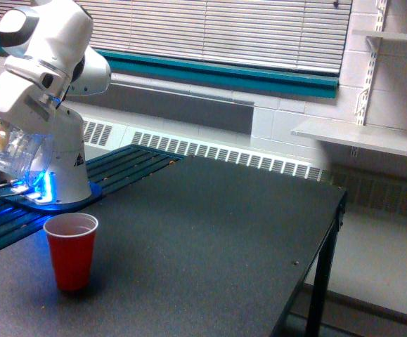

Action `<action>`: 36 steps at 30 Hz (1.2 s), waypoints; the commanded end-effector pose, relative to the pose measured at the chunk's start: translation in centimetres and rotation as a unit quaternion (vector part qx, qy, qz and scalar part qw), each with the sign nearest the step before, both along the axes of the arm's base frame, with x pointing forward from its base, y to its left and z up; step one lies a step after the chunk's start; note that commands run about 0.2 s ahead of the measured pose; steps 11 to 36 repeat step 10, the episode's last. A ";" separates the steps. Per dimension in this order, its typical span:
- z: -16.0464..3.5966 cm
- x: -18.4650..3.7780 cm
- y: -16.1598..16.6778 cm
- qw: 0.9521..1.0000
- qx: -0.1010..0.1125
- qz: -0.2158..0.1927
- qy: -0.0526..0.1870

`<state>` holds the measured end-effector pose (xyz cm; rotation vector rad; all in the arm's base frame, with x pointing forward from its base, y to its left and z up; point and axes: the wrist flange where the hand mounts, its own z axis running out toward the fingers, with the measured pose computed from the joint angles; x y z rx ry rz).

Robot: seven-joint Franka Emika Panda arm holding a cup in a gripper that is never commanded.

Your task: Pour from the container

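Exterior view: the gripper (10, 137) pinches the container (10, 151) by its side, tipped mouth-down at the view's left edge, above and behind the red cup (71, 250) so spill would drop there (no brown bits show inside, so it looks emptied) on the table (210, 239)

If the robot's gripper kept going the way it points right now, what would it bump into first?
The gripper points level, toward the exterior view's left, holding the clear container. Going straight on, the container would probably pass above the blue-lit slatted surface beside the arm's base and meet nothing in view, not even the red cup. Depth is hard to judge here.
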<state>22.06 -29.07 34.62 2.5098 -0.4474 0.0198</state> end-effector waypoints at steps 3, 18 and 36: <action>0.1 0.6 0.9 1.000 0.002 0.013 0.006; -0.3 0.8 1.7 1.000 0.014 0.012 -0.002; -0.3 0.8 1.7 1.000 0.014 0.012 -0.002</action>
